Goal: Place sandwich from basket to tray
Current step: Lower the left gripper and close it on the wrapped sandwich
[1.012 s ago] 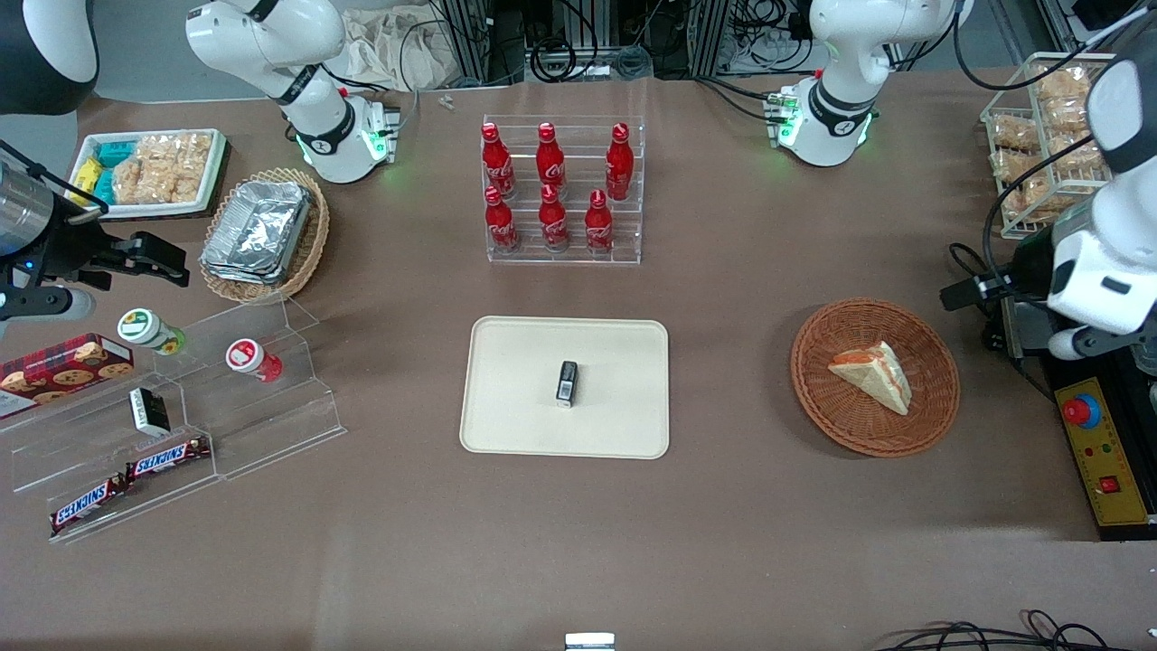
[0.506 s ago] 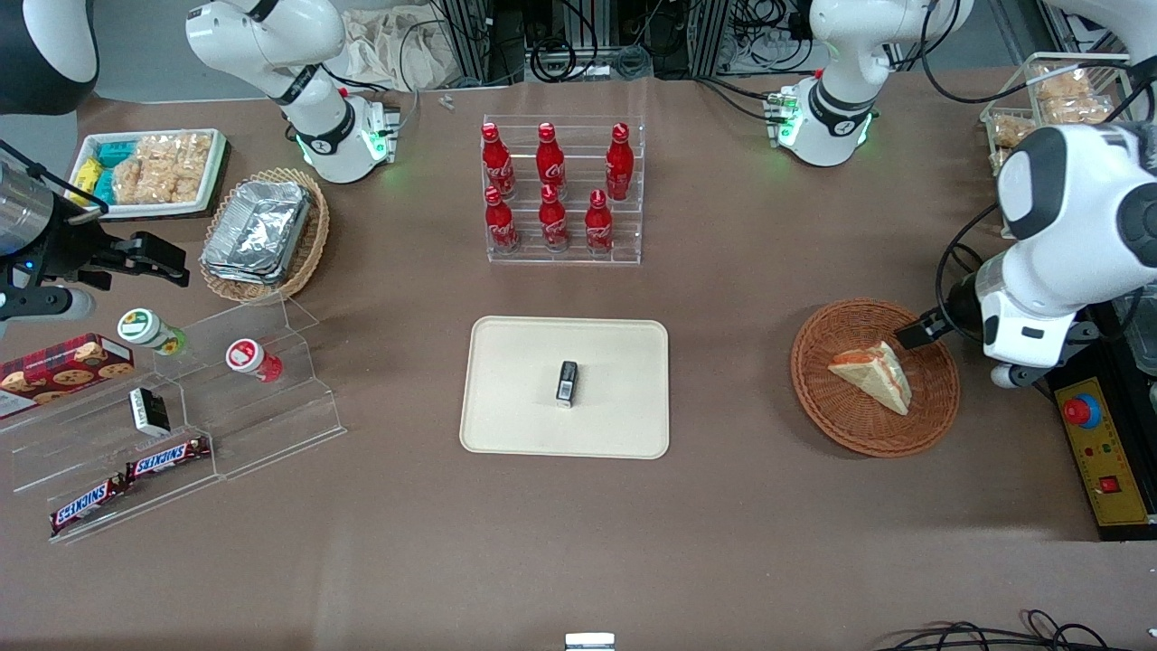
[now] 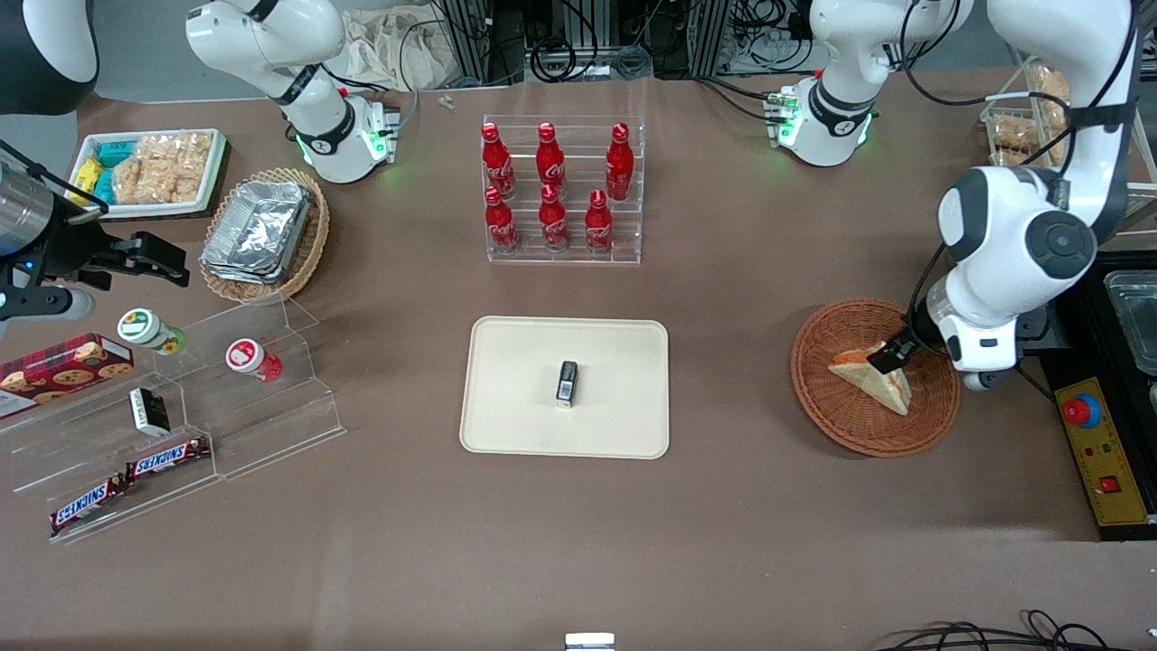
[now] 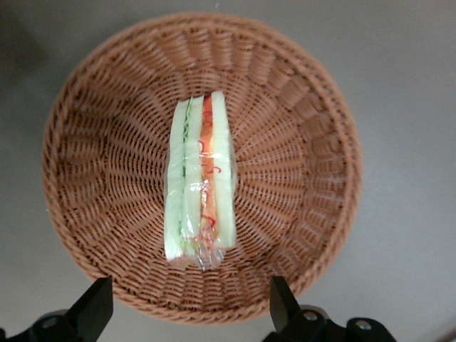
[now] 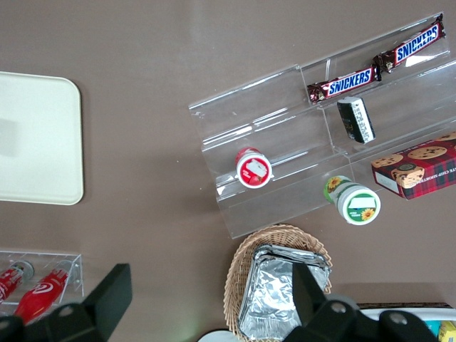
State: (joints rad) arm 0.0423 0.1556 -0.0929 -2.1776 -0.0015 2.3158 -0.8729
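The sandwich (image 3: 866, 378), a plastic-wrapped triangular wedge of white bread with red-orange and green filling, lies in the round reddish-brown wicker basket (image 3: 832, 407) toward the working arm's end of the table. In the left wrist view the sandwich (image 4: 199, 185) shows edge-on in the middle of the basket (image 4: 85, 142). My left gripper (image 3: 890, 355) hangs open above the basket, over the sandwich, with its fingers (image 4: 92, 310) spread wide and holding nothing. The cream tray (image 3: 515, 416) lies at the table's middle, apart from the basket.
A small black object (image 3: 567, 382) lies on the tray. An acrylic rack of red cola bottles (image 3: 560, 194) stands farther from the camera than the tray. A control box with a red button (image 3: 1098, 452) sits beside the basket. Acrylic snack shelves (image 3: 172, 416) lie toward the parked arm's end.
My left arm has swung in from the table's end and come over the basket; the gripper now hangs above the sandwich. The sandwich and basket have not moved.
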